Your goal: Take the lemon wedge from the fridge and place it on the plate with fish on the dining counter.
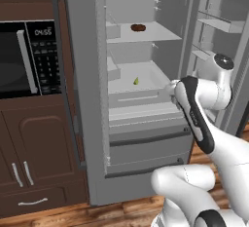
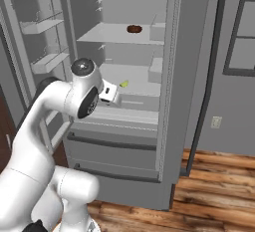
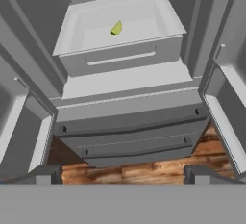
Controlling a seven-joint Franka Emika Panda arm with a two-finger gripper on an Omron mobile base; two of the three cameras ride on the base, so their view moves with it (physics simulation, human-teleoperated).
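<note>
We hold our arm bent toward the open fridge [image 1: 92, 99], jaws spread wide and empty, facing the lemon wedge [image 3: 116, 28] lying in its white bin.

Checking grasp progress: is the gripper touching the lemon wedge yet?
Apart. The hand view shows the lemon wedge lying in the fridge tray, far beyond the open gripper fingertips.
</note>
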